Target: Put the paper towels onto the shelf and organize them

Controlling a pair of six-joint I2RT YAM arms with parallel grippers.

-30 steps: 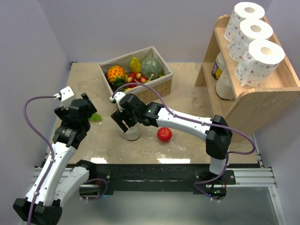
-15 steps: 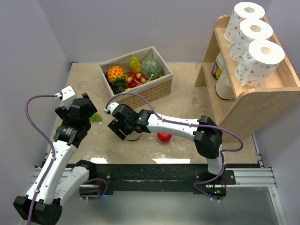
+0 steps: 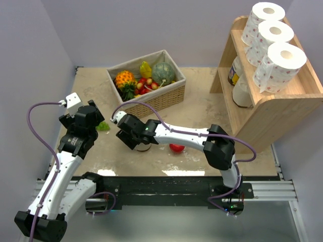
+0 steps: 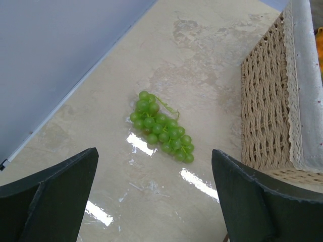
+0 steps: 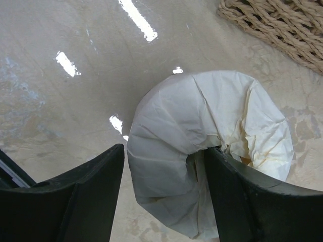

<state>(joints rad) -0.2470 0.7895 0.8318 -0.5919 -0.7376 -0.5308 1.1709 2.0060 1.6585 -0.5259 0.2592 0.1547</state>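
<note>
Right claw (image 5: 164, 150) is down over the plain cream roll (image 5: 222, 101), which stands on the surface (image 3: 202, 96) in front of the wicker basket (image 3: 156, 98), just left of a red apple (image 3: 176, 146). From the wrist cam, one finger (image 5: 75, 201) sits against the outside of the roll's wall and the other finger (image 5: 252, 201) looks like it's down at the hollow centre, so the jaws straddle one side of the roll. The paper there is crumpled. Honestly I can't tell if it's actually squeezing or only touching, and the roll is resting on the surface either way.

Left claw (image 4: 154, 154) hangs over the left side of the surface with its fingers wide apart and nothing between them. It's looking down at a bunch of green grapes (image 4: 161, 127) lying near the basket's corner.

The shelf (image 3: 282, 106) is off at the far right. Three dotted rolls (image 3: 272, 33) stand in a row on its top tier, touching one another. A printed-label jar (image 3: 233, 70) sits on the lower tier with something white next to it that I can't make out.
</note>
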